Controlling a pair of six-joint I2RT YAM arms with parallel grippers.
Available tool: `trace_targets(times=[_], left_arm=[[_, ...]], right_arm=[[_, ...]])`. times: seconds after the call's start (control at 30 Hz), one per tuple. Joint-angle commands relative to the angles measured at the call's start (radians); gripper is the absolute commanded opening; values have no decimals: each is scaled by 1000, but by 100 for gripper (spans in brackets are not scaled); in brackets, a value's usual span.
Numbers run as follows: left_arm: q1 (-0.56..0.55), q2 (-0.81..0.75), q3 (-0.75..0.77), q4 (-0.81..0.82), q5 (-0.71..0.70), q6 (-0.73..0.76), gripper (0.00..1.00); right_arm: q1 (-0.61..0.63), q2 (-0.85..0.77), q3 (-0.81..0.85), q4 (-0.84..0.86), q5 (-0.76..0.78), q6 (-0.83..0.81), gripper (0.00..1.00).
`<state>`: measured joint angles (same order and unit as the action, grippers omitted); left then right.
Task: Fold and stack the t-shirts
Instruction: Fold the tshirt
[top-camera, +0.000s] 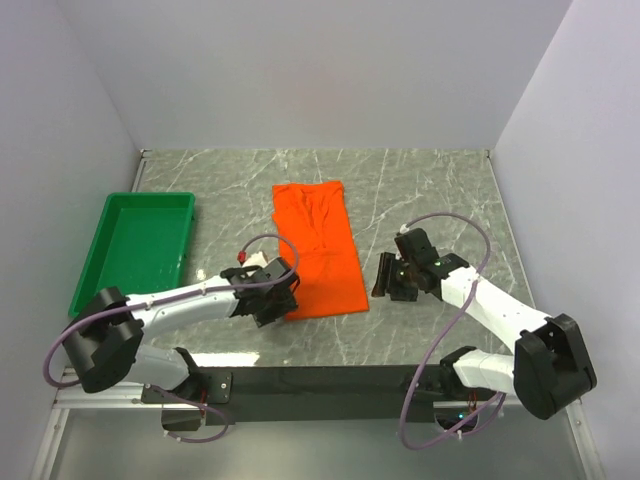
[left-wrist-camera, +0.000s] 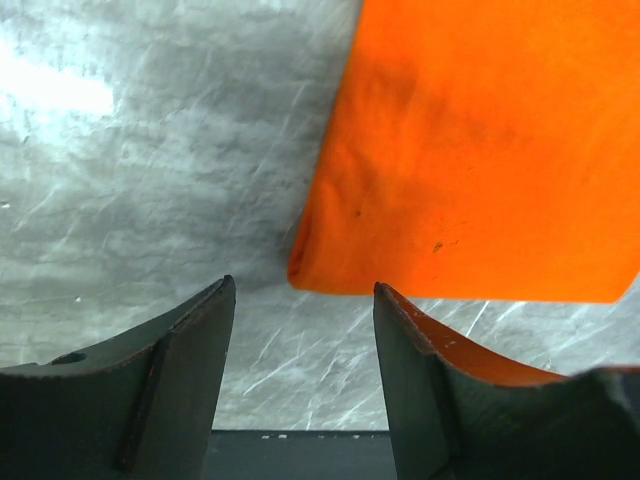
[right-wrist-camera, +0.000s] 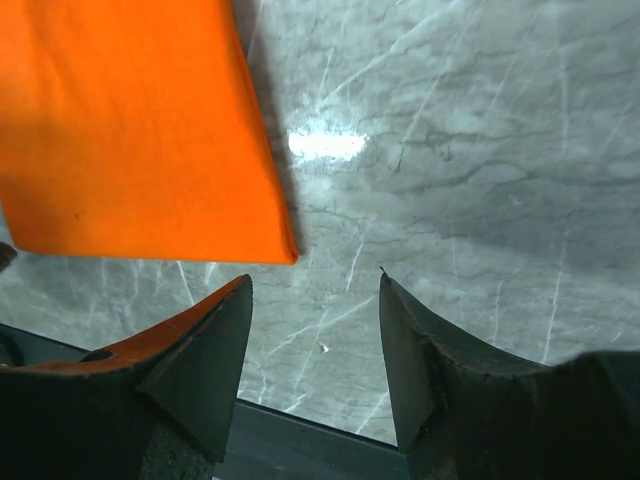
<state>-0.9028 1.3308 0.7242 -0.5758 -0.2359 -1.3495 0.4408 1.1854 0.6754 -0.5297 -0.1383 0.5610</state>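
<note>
You see a glossy grey veined-marble desk (top-camera: 430, 190) between plain pale walls. The soft orange t-shirt (top-camera: 320, 250) lies mid-desk as a long folded strip, between your left pincer (top-camera: 282, 300) and right pincer (top-camera: 388, 283), both parted and empty.

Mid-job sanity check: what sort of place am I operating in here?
Probably a lab test cell, not a home: a marble-pattern table boxed in by plain white walls, with just an orange t-shirt and a green tray on it.

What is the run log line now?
t-shirt: folded lengthwise, flat | left gripper: open, near-left corner | right gripper: open, near-right corner
</note>
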Motion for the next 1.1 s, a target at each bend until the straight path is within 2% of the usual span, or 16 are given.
trace_targets(times=[0.0, 0.43, 0.57, 0.77, 0.87, 0.97, 1.07], left_arm=[[-13, 42, 61, -32, -42, 6, 63], [-47, 209, 103, -79, -23, 6, 54], [-47, 235, 101, -68, -2, 12, 49], [-45, 254, 78, -38, 23, 9, 30], [-47, 261, 73, -27, 32, 9, 12], [-45, 265, 72, -21, 37, 12, 3], [-45, 260, 73, -19, 38, 16, 1]], right_arm=[[35, 22, 23, -10, 69, 28, 60], [107, 85, 75, -47, 98, 71, 59], [121, 114, 79, -43, 80, 95, 59], [145, 172, 64, -6, 48, 142, 59], [154, 194, 76, -15, 69, 152, 59], [162, 203, 85, -21, 78, 163, 59], [165, 209, 90, -24, 82, 168, 59]])
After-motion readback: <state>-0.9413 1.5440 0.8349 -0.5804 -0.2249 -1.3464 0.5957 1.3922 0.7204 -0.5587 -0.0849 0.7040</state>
